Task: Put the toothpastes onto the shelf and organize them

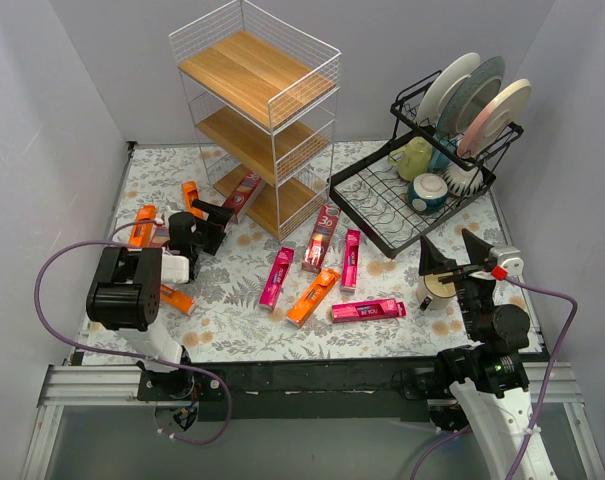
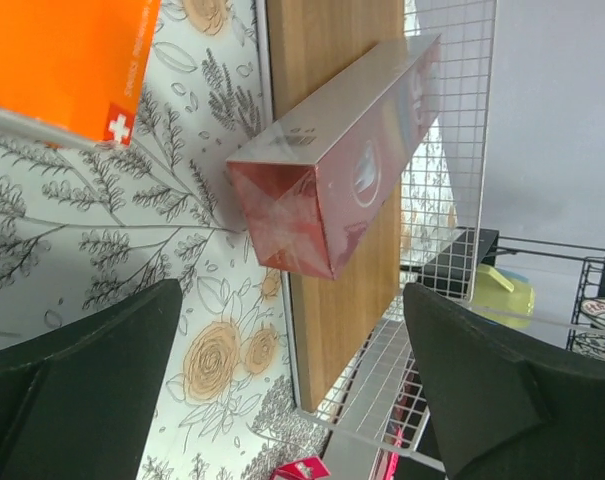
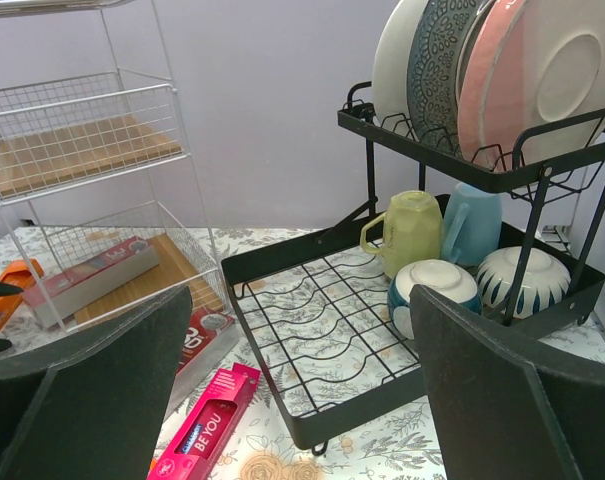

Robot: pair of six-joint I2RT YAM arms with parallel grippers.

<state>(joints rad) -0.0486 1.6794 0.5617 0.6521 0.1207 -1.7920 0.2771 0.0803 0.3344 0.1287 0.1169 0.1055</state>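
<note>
The shelf [image 1: 257, 100] is a white wire rack with three wooden boards. One dark red toothpaste box [image 2: 332, 170] lies on its bottom board [image 2: 342, 290], the near end jutting over the mat. My left gripper [image 2: 292, 385] is open just short of that box, with nothing between its fingers [image 2: 82, 380]. Orange boxes [image 1: 142, 225] lie beside the left arm. Pink boxes [image 1: 277, 277], an orange one [image 1: 313, 296] and a dark red "3D" box [image 1: 322, 238] are scattered mid-table. My right gripper [image 1: 452, 250] hangs open and empty at the right, facing the dish rack.
A black wire dish rack [image 1: 427, 190] with plates, mugs and bowls stands at the back right, close beside the shelf. A pink box [image 3: 207, 425] lies just in front of its lower tray [image 3: 322, 330]. Grey walls enclose the floral mat.
</note>
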